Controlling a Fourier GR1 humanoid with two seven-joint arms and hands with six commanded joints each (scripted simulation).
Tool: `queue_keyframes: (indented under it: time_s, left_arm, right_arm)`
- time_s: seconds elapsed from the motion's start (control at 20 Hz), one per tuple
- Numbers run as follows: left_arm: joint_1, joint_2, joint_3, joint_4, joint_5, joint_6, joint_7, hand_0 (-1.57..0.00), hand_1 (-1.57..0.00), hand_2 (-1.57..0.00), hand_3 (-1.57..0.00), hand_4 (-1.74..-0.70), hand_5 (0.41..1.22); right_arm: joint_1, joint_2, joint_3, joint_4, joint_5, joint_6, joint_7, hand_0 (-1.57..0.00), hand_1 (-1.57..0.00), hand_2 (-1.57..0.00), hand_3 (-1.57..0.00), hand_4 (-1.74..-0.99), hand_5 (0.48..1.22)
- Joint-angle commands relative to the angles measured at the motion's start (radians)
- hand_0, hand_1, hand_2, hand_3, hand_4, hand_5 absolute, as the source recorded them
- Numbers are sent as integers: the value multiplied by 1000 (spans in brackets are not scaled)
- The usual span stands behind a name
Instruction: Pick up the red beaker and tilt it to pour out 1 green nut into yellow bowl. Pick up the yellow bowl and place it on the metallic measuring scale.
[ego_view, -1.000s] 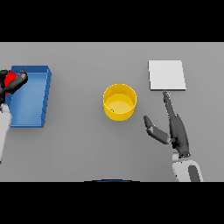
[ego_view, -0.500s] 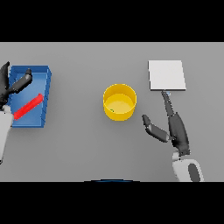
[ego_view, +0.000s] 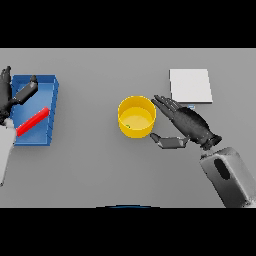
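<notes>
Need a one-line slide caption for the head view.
Right hand open beside the yellow bowl, green nut inside; left hand open over the blue tray holding the red beaker; scale bare.

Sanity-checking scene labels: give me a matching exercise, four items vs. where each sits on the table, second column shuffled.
Items:
1. red beaker
2. yellow bowl
3. metallic measuring scale
4. right hand

Places:
A. far right of the table, behind the right hand
B. lying in the blue tray at the left
C. middle of the table, a small green speck inside
D. just right of the bowl, fingers open towards it

Pairs: 1-B, 2-C, 3-A, 4-D
</notes>
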Motion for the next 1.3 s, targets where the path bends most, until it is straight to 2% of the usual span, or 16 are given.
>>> queue_keyframes:
  time_s: [0.0,0.15,0.35,0.45,0.55,0.65,0.75,1.0,1.25]
  left_arm:
    - [8,2,4,3,5,-2,-7,-8,-6,-7,-6,-736,685]
    - [0,2,1,16,-3,3,0,-4,-3,-3,-3,-739,696]
    - [-5,8,3,30,-5,3,-5,-1,-1,-1,0,-745,704]
    - [14,12,3,14,-3,2,-13,0,0,0,0,-746,706]
    - [14,17,7,-4,5,-7,-4,0,0,0,0,-746,704]
    - [8,20,6,-1,3,-10,4,1,1,1,1,-743,698]
    - [21,22,7,0,4,-6,-19,1,1,1,1,-738,698]
    - [25,26,10,-1,6,-7,-19,1,1,1,1,-744,697]
    - [22,28,20,3,17,-8,-22,1,1,1,1,-746,698]
  right_arm:
    - [-24,-15,26,30,27,9,-38,1,1,1,1,-1197,677]
    - [-112,-64,98,72,106,63,-85,1,1,1,1,-1225,684]
    - [-223,-87,201,130,202,137,-111,1,1,1,1,-1218,707]
    - [-274,-78,226,193,223,150,-121,1,1,1,1,-1213,714]
    - [-314,-40,260,247,238,170,-118,1,1,1,1,-1218,720]
    - [-340,-33,275,275,235,205,-132,1,1,1,1,-1225,722]
    - [-371,-11,296,316,250,210,-133,1,1,1,1,-1238,727]
    - [-421,6,334,374,277,234,-143,1,1,1,1,-1258,734]
    - [-463,32,345,444,276,276,-128,1,1,1,-2,-1270,740]
